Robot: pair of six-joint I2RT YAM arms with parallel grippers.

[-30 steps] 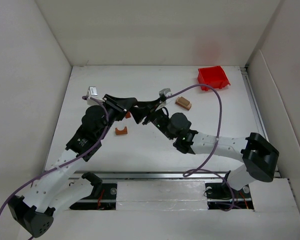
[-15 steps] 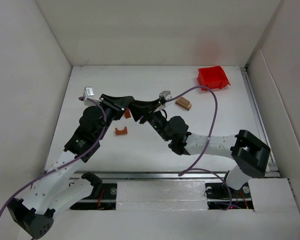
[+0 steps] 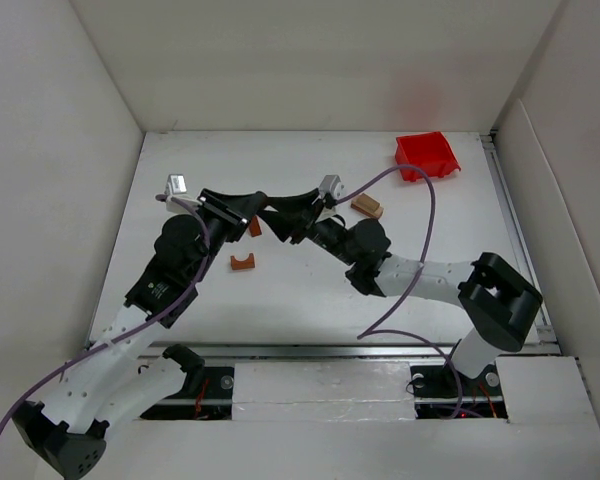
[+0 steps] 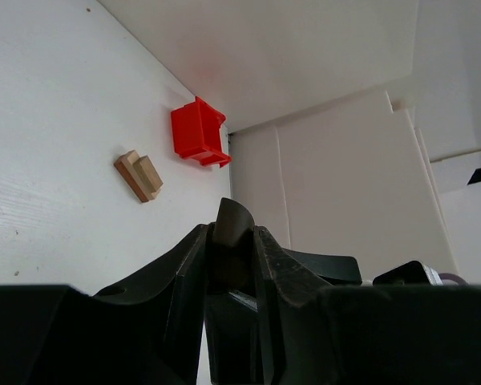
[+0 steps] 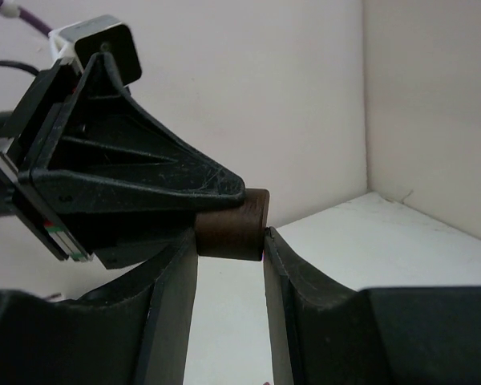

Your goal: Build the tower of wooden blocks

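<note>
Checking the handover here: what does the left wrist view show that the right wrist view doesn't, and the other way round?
Only the left wrist view shows the red bin by the far wall and a tan two-piece block lying nearer the camera. Only the right wrist view shows the left gripper from outside, with its wrist camera, and the right gripper, its fingers close against the sides of the dark brown block. Both views show that block pinched in the left gripper.

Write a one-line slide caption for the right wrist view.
Handover: the right gripper closes on the dark brown block held out by the left gripper.
</note>
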